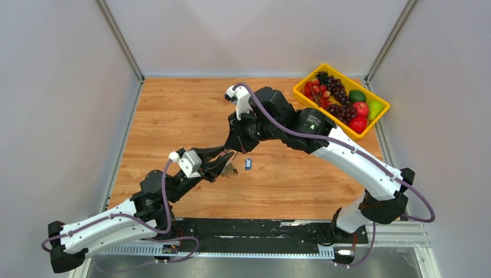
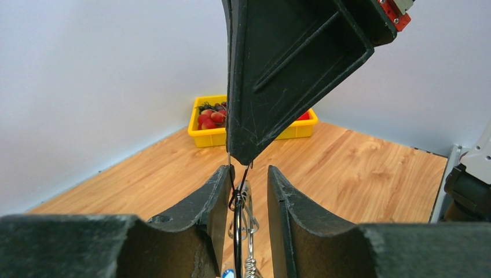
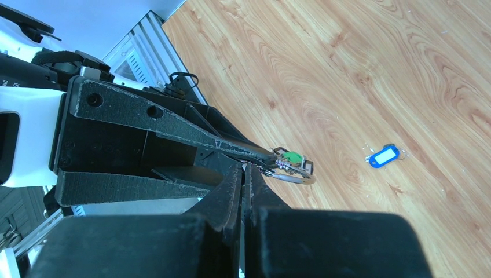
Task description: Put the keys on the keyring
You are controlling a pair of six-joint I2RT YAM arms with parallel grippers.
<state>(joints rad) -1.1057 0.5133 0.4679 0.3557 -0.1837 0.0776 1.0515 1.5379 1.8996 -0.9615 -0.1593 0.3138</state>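
Threading step, likely: right pincer (image 3: 244, 174), closed, pinches the keyring (image 3: 295, 180) bearing a green-tagged key (image 3: 294, 156); left pincer (image 2: 249, 174) straddles it, jaws apart, grip indeterminate. At 3 o'clock, the blue-tagged key (image 3: 384, 156) lies on the table (image 3: 347, 69), probably next to fetch.

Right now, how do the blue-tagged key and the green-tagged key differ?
Colour: the blue-tagged key has a blue tag, the green-tagged key a green one. Pose: the blue-tagged key lies loose on the table; the green-tagged key sits at the keyring, by the shut fingers of the right gripper. Both carry small plastic tags.
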